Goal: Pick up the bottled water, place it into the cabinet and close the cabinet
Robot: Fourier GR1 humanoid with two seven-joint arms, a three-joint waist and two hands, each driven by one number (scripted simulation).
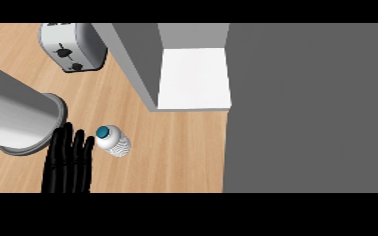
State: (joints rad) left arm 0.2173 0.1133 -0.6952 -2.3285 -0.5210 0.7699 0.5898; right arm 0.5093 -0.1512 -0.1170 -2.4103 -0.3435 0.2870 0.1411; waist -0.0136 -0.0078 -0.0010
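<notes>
pale wood grain covers the kitchen counter [170, 150], which runs from the view's left edge to a wide dark grey panel [299, 110] filling the right side. on the counter stands a small white water bottle with a teal cap [112, 141], seen almost from above and leaning slightly, its ribbed body showing below the cap. just to its left is the robot's black left hand [68, 161], coming up from the lower edge with its fingers straight and lying close side by side, holding nothing; the nearest finger is just beside the bottle, and whether it touches cannot be told. above and to the left of the hand a large grey cylinder stands at the left edge. near the top left sits a silver toaster with black knobs [71, 46]. to the right of the toaster is the open grey cabinet [140, 65], its white shelf floor [194, 77] bare and well apart from the bottle. the right hand does not show.
</notes>
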